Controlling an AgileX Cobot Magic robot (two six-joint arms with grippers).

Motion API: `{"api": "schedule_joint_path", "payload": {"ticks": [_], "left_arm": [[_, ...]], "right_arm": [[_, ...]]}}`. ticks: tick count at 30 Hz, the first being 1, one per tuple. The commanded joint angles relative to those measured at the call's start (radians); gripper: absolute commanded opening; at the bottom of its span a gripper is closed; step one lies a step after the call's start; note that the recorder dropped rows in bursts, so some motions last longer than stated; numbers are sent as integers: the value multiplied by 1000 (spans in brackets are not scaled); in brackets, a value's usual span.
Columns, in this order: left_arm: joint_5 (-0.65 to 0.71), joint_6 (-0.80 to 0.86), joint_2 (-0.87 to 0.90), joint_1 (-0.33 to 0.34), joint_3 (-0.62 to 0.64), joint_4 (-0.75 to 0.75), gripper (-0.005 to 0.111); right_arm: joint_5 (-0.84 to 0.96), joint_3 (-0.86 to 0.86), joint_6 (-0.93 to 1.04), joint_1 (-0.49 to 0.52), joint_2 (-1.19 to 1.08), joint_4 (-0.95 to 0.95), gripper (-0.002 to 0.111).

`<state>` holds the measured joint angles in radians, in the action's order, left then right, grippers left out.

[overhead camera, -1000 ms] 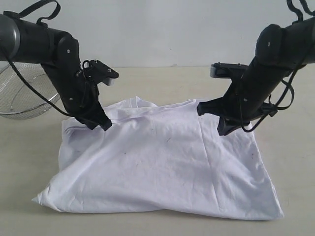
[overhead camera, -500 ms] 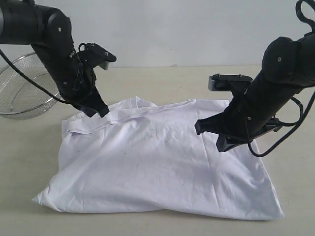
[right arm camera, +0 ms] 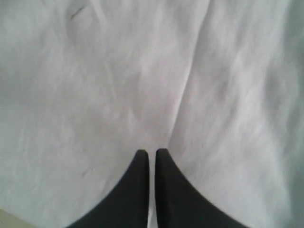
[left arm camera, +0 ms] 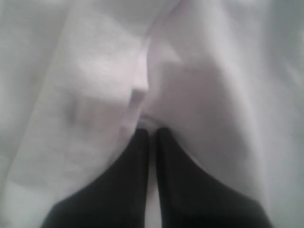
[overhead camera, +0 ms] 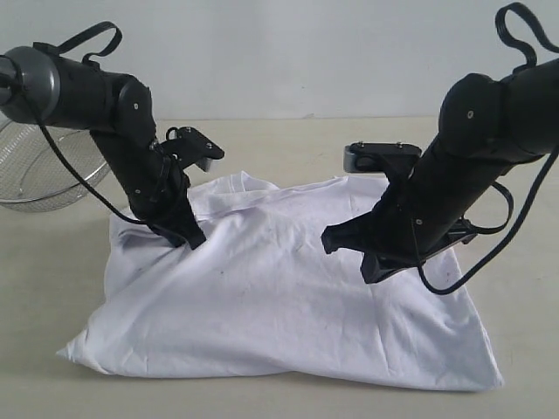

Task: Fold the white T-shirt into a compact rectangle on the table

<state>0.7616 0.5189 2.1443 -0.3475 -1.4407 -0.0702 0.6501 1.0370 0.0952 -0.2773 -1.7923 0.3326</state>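
Starting at the left gripper (left arm camera: pixel 151 130): clenched tight on a bunched ridge of the white T-shirt (overhead camera: pixel 279 297), with cloth puckering right off the fingertips. Sits at roughly 10 o'clock on the shirt in the exterior view, close to the collar edge.

Over to the right gripper (right arm camera: pixel 151 152): clamped shut too, tips hovering above the fabric at about 2 o'clock from the shirt's middle, with a long crease running away from them. No cloth is actually caught in there.

Further out, seeing the shirt lying rumpled in the middle of the table (overhead camera: pixel 288 144), plain white side showing, collar toward 12 o'clock and the long straight edge toward 6. Beyond that, spotting a wire-mesh basket (overhead camera: pixel 44 175) out at 9 o'clock of the view, behind the left arm and apart from the shirt.
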Motion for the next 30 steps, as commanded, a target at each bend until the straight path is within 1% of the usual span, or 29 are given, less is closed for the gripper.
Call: {"api": "schedule_joint_path", "payload": {"ticks": [1, 10, 14, 16, 17, 20, 24, 26, 30], "left_arm": [[-49, -10, 9, -2, 3, 47, 4], [-103, -169, 9, 9, 0, 264, 4], [-95, -336, 9, 30, -28, 398, 4], [-60, -407, 9, 36, -57, 426, 4], [-47, -430, 9, 39, -74, 426, 4], [-18, -430, -9, 41, -110, 413, 4], [2, -386, -52, 37, -122, 300, 4], [38, -353, -75, 37, -122, 238, 4], [166, -301, -98, 36, -103, 128, 4]], "right_arm": [[22, -1, 1, -1, 13, 2, 0], [26, -1, 8, -1, 13, 0, 0], [30, -1, 11, -1, 13, -2, 0], [30, -1, 11, -1, 13, -2, 0], [30, -1, 11, -1, 13, -2, 0], [34, -1, 16, -1, 13, -2, 0], [34, -1, 18, -1, 13, -2, 0], [34, -1, 18, -1, 13, -2, 0], [40, -1, 18, -1, 13, -2, 0]]}}
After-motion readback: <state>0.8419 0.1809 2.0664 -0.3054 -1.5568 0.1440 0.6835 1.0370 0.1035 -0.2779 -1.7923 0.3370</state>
